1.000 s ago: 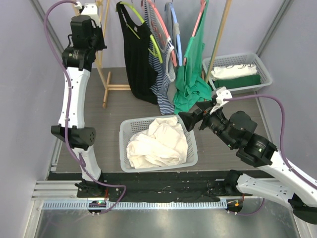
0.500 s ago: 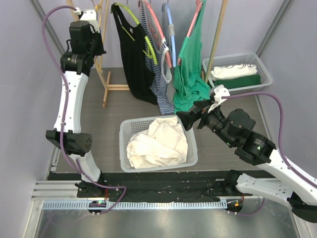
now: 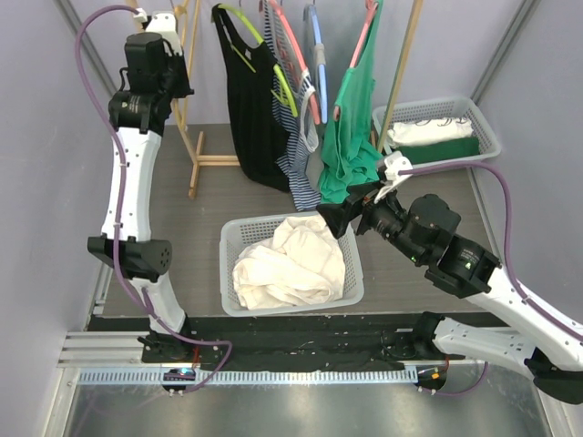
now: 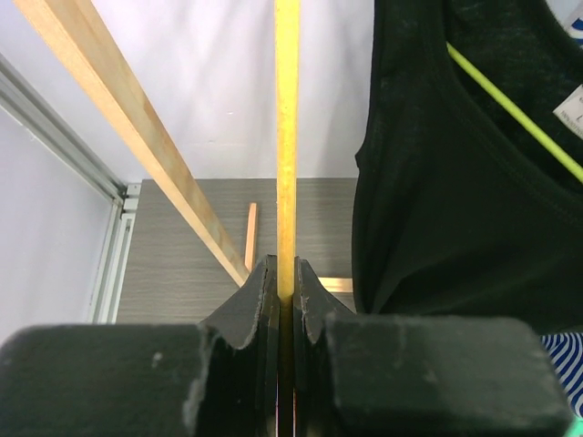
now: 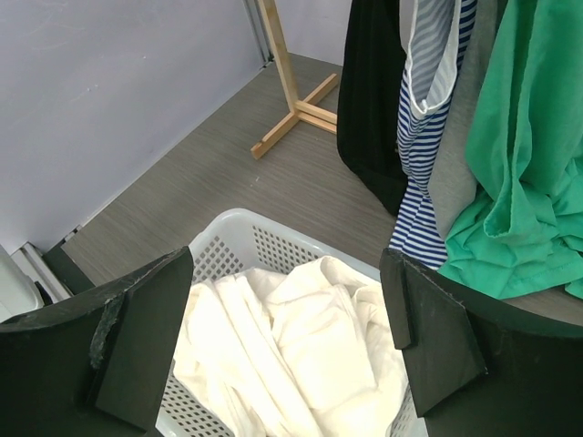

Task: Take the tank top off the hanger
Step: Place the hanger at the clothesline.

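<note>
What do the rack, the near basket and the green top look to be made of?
Rack: pale wood, apparently unpainted and matte, judging by the light tan square bars.
Basket: white plastic, probably moulded, with lattice walls and a smooth, slightly glossy rim.
Green top: thin soft fabric, likely a knit, since it drapes and bunches in folds.

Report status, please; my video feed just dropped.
Left jaws shut on thin yellow bar. Right jaws open, empty, near white plastic basket. Green fabric tank top hangs ungripped. Grey garment crowds beside it.
</note>
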### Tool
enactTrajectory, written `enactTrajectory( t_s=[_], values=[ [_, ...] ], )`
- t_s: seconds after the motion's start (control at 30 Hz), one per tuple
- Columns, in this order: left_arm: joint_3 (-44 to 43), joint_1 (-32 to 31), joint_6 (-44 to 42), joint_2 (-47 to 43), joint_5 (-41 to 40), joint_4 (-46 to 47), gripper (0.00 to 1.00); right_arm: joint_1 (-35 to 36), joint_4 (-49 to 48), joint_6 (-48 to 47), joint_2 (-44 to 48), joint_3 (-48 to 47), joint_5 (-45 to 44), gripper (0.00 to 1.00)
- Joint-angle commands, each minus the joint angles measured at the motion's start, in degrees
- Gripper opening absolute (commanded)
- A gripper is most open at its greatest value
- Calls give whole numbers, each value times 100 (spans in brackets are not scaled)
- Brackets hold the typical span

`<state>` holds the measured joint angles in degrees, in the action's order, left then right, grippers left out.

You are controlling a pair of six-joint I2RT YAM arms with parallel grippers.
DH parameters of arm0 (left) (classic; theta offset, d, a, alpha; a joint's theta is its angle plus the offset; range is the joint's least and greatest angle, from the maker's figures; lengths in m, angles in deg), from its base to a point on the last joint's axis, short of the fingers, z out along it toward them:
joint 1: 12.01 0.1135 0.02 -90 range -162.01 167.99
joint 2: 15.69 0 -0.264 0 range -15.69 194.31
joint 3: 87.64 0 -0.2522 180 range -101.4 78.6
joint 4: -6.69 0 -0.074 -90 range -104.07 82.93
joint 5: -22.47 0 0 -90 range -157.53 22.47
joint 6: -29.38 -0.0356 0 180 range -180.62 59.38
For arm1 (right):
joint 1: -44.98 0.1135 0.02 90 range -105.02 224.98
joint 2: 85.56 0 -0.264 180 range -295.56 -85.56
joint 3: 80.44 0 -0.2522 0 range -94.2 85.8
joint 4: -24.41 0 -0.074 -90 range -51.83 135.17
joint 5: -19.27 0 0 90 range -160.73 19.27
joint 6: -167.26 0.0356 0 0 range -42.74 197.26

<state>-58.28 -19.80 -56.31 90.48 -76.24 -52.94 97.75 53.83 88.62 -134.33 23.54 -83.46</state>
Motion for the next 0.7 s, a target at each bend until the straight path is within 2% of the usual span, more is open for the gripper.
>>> enactTrajectory(
  t_s=[0.0, 0.37, 0.53, 0.67],
  values=[
    [-401, 50, 25, 202, 124, 139, 1, 14, -204, 157, 17, -252, 52, 92],
    [-1007, 41, -142, 694, 379, -466, 0, 14, -204, 279, 131, -217, 87, 89],
    [-806, 41, -107, 581, 528, -704, 0, 14, -204, 315, 219, -146, 51, 88],
    [-288, 41, -36, 256, 668, -713, 0, 14, -204, 297, 237, -146, 43, 88]
  ],
)
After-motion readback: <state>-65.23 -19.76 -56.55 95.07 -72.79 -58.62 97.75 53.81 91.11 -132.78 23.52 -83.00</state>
